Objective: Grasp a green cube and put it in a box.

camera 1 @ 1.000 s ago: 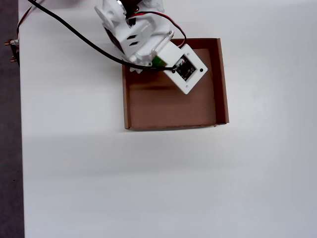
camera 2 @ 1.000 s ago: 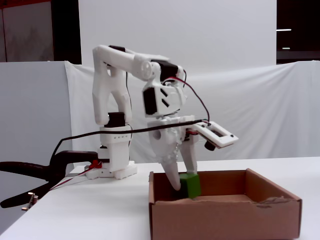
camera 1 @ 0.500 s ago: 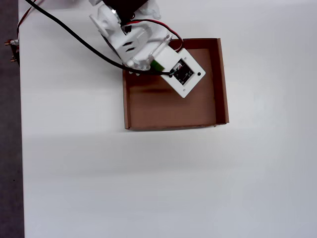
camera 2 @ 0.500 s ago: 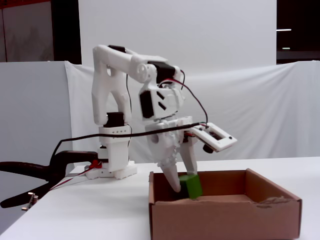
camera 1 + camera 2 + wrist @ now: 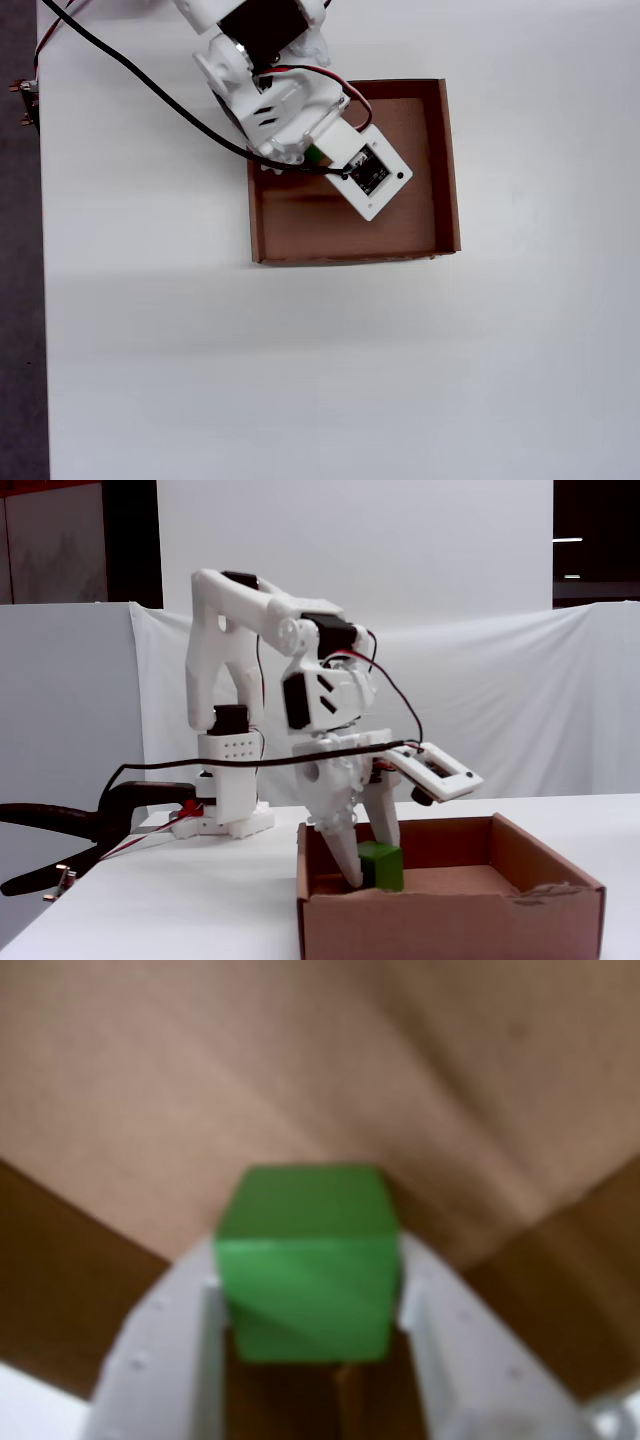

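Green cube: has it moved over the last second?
Yes. In the fixed view the green cube, held in the hand, has sunk lower behind the box's front wall.

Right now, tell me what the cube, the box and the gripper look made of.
Cube: matte green solid, probably plastic or painted wood; plain, even faces. Box: brown cardboard; raw torn-looking rim, dull surface. Gripper: matte white plastic, likely 3D-printed; its fingers look faintly grainy, with small holes.

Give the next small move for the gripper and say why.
Probably open the gripper. The cube sits between its fingers in the wrist view, and in the fixed view it is already down inside the box, below the rim. Whether it touches the floor is hidden, so lowering slightly first may be safer.
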Controlling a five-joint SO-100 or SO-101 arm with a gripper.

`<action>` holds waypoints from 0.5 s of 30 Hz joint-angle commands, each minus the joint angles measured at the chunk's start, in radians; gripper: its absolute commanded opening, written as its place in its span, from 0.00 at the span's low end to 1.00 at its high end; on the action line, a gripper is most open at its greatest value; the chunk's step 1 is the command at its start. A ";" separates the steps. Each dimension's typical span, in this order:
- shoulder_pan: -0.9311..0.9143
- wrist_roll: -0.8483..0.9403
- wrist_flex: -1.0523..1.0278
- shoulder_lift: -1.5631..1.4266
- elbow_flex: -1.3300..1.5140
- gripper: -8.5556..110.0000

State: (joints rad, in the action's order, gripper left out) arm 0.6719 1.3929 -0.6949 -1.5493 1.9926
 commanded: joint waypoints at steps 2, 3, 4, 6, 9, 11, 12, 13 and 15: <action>-0.008 0.015 0.017 -0.014 -0.049 0.23; -0.008 0.015 0.017 -0.018 -0.044 0.24; -0.008 0.015 0.017 -0.023 -0.041 0.25; -0.012 0.009 0.021 -0.035 -0.035 0.26; -0.020 0.005 0.014 -0.072 -0.031 0.26; -0.029 0.005 -0.023 -0.114 -0.040 0.26; -0.034 0.000 -0.048 -0.143 -0.044 0.26; -0.038 -0.014 -0.069 -0.175 -0.051 0.26; -0.055 -0.025 -0.121 -0.253 -0.051 0.26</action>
State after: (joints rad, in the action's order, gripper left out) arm 0.6335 1.3744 -0.7762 -1.6736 1.9926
